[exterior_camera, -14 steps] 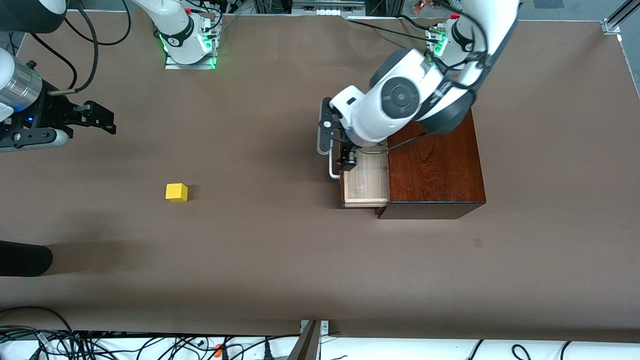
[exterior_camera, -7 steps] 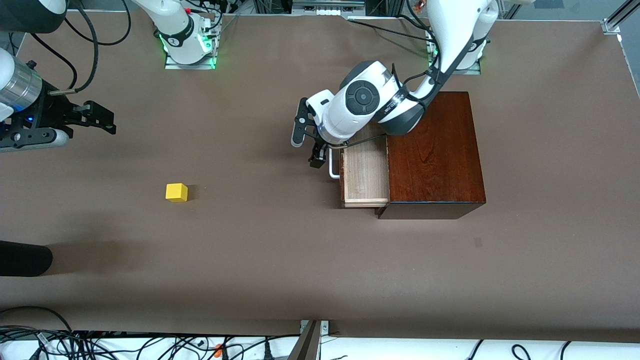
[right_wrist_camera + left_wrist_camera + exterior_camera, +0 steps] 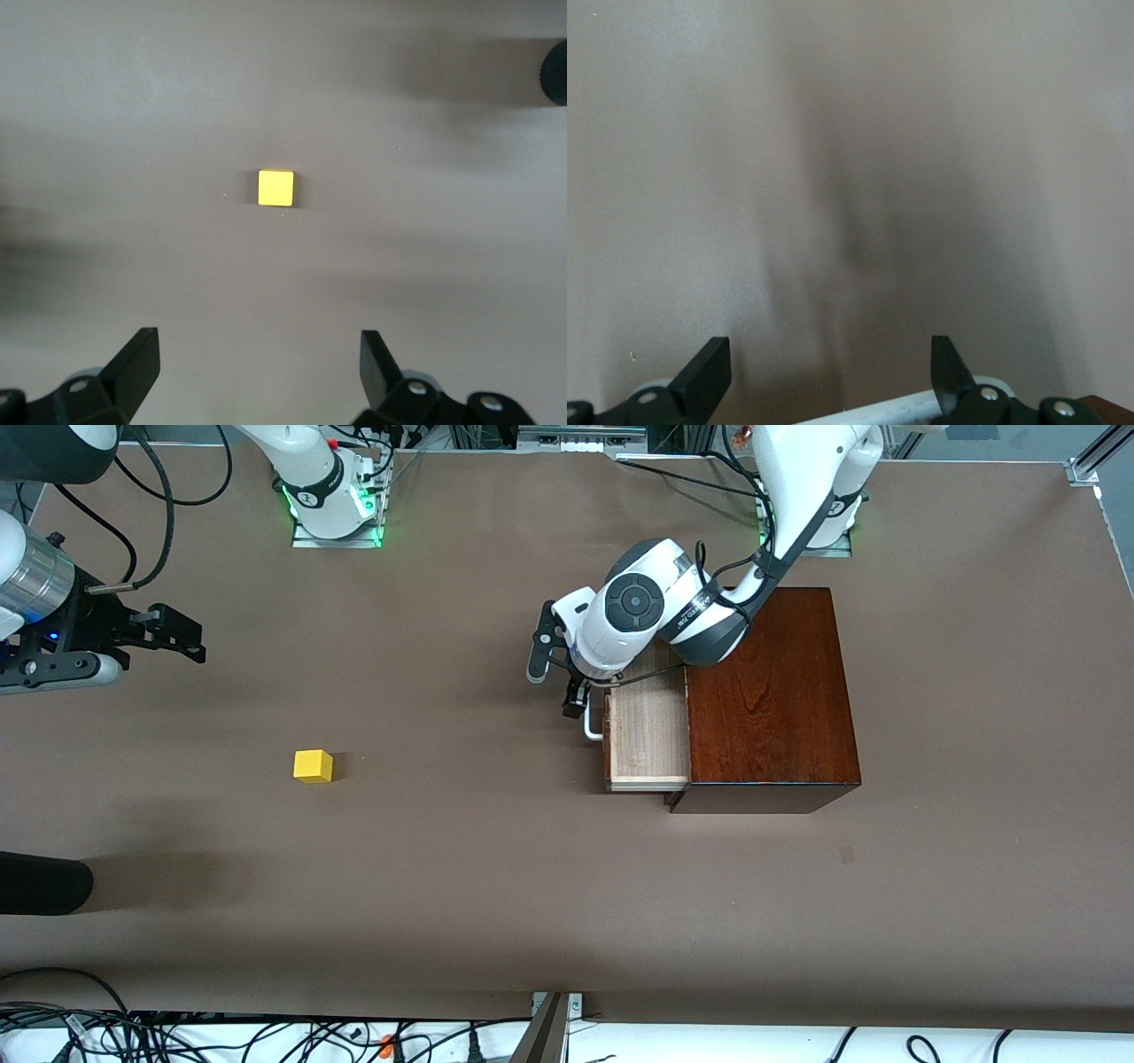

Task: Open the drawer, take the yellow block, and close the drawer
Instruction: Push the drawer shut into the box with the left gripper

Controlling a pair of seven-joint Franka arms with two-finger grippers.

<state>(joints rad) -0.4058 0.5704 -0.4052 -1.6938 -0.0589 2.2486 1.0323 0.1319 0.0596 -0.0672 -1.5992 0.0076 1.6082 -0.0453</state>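
The dark wooden box point(image 3: 771, 695) lies toward the left arm's end of the table. Its drawer point(image 3: 648, 735) is pulled out, showing a pale bare interior and a white handle point(image 3: 590, 731). My left gripper point(image 3: 574, 698) is open over the table just beside the handle. In the left wrist view the left gripper point(image 3: 830, 363) holds nothing, and the handle point(image 3: 895, 409) shows as a white bar close to one finger. The yellow block point(image 3: 313, 765) sits on the bare table toward the right arm's end. My right gripper point(image 3: 188, 638) waits open. The right wrist view has the block point(image 3: 275, 187) out beyond the right gripper point(image 3: 257, 350).
A black rounded object point(image 3: 44, 883) juts in at the table's edge, nearer the front camera than the block. It also shows in the right wrist view point(image 3: 556, 71). Cables point(image 3: 266, 1036) run along the near edge. Both arm bases stand at the table's back edge.
My left gripper has come away from the drawer front, swung out past the handle, then drifted back close beside it. Drawer, block and right arm have not moved.
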